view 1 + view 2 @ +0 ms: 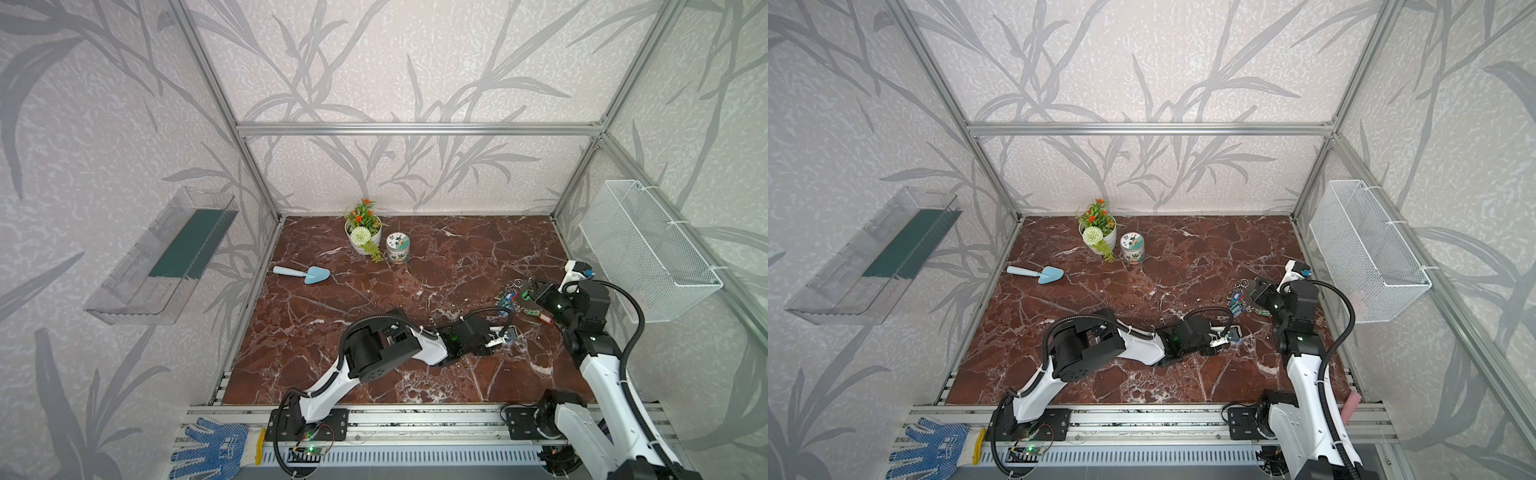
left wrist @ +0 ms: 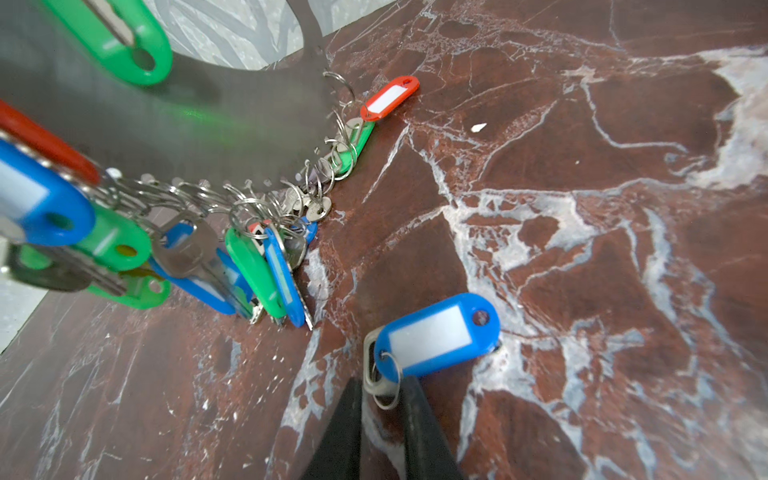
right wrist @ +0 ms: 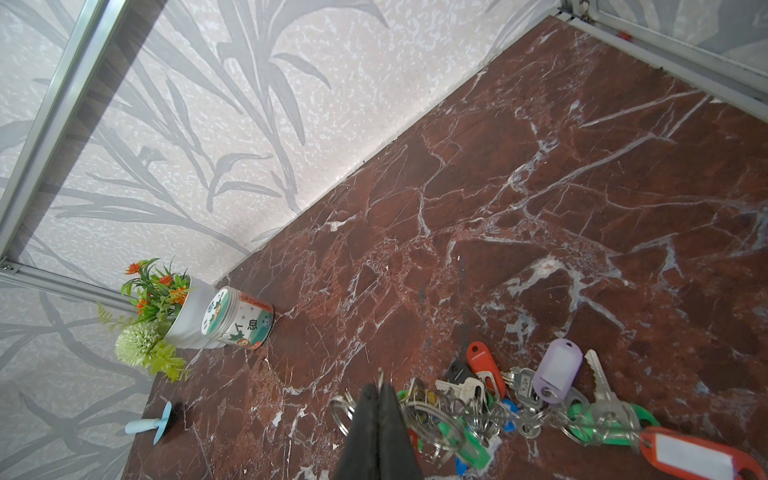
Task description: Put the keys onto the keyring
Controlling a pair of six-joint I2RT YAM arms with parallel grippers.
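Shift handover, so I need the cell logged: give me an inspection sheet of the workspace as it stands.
surface: red-brown marble table, scattered white specks.
job's things: keyring tilted up, many keys hanging from its edge; one blue key loose on the table.
clutter: trowel, flower pot, jar toward the back; glove by the front rail.
grippers: right gripper shut on the keyring's edge; left gripper straddles the blue key's ring end, grip unclear.
cables: a black hose on each arm.
surroundings: wire basket mounted right, clear shelf mounted left.
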